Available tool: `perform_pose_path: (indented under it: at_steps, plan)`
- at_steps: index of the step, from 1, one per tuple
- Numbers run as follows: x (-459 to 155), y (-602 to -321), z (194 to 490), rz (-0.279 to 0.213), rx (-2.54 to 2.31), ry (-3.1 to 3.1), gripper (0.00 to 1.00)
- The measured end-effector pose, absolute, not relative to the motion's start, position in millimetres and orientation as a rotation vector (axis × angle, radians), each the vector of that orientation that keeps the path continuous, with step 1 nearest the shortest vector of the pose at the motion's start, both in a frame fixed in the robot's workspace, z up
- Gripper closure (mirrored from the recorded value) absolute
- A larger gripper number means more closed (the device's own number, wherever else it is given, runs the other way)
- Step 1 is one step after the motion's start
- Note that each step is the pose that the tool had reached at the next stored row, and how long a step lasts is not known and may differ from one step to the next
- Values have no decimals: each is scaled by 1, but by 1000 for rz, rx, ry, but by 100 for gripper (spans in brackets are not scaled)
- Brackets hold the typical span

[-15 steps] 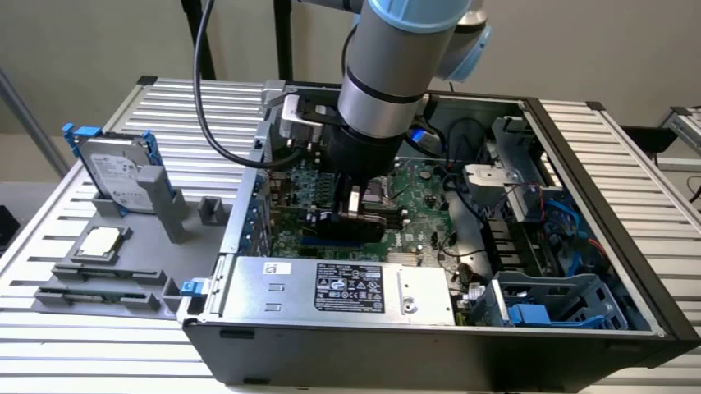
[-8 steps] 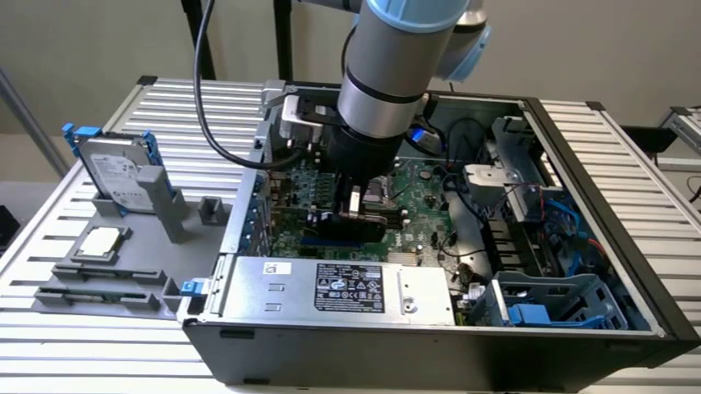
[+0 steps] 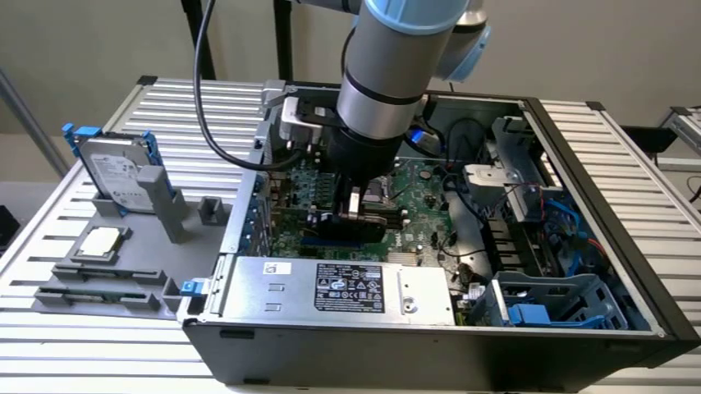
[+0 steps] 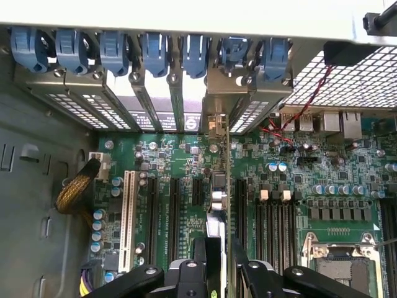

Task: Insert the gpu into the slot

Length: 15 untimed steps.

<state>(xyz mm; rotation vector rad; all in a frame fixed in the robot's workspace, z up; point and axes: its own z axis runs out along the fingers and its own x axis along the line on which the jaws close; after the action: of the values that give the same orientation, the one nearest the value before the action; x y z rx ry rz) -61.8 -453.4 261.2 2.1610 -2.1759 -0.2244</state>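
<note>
1. The gripper (image 3: 359,207) (image 4: 218,266) hangs from the arm inside the open computer case (image 3: 438,361). Its fingers (image 4: 196,266) are partly closed, one on each flat face of the gpu (image 3: 367,223) (image 4: 218,200), pinching it between them.
2. The gpu stands on edge under the gripper. In the wrist view it runs edge-on from the fingers towards the row of blue latches (image 4: 155,48) on the case's rear wall.
3. In the exterior view the slot (image 3: 324,243) shows as a dark blue strip at about 7 o'clock from the gripper, right under the gpu's lower edge. Whether the gpu is seated in it or only just above it is hard to tell, since the gpu covers the join.
4. The green motherboard (image 3: 422,185) (image 4: 186,155) lies around them. In the wrist view a white slot (image 4: 128,211) sits on one side of the gpu, with the black memory slots (image 4: 279,217) and the silver processor socket (image 4: 338,261) on the other.
5. Outward in the exterior view:
   - At 6 o'clock from the gripper lies the silver labelled box (image 3: 340,287).
   - At 4 o'clock is a blue drive cage (image 3: 547,300).
   - At 9 o'clock, outside the case, a hard drive (image 3: 115,172) stands on the slatted table (image 3: 66,345).
</note>
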Motion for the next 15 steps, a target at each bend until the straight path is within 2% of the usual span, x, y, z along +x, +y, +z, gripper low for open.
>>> perform_pose_path:
  at_steps: [15]
  plan:
    - [-62,-453,261,-225,2152,-2185,74]
